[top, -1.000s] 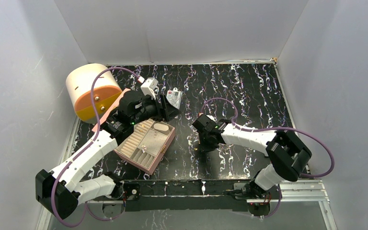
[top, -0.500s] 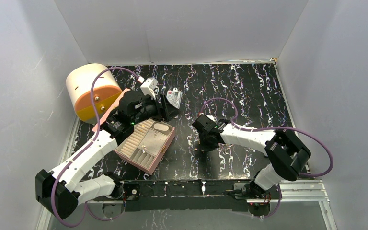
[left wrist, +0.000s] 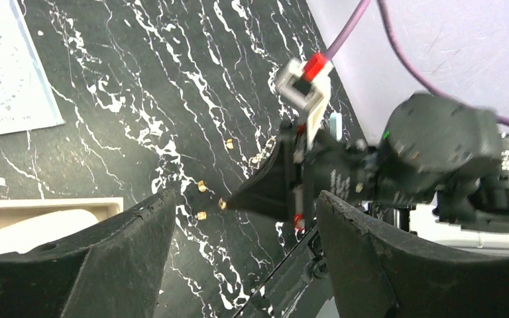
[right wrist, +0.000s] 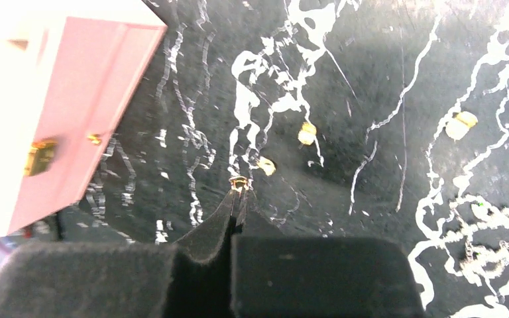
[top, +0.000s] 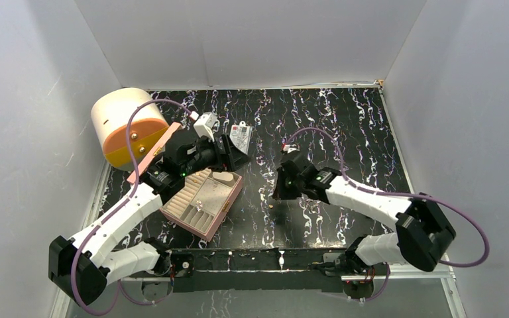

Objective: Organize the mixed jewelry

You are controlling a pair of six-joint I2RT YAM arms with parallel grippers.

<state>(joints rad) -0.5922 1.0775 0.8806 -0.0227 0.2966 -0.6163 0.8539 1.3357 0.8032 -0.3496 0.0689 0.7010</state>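
Observation:
The mixed jewelry lies on the black marbled table. My right gripper [right wrist: 238,189] is shut on a tiny gold stud [right wrist: 238,182] at its tips, a little above the table. More gold studs [right wrist: 307,132] lie just beyond it, and a thin chain [right wrist: 484,252] lies to the right. The open pink jewelry box [top: 202,199] stands left of my right gripper [top: 276,197]. My left gripper [top: 235,154] is open and empty above the table by the box's far corner. Its wrist view shows the pinched stud [left wrist: 223,203] and loose studs [left wrist: 202,186].
A clear flat packet with a white card [top: 240,136] lies behind the left gripper. A white and orange cylinder [top: 124,126] stands at the back left against the wall. Grey walls close in the table on three sides.
The right arm's elbow has swung to the right and its wrist has shifted right and back, with its tips rising a little from the table. The left wrist has tilted slightly.

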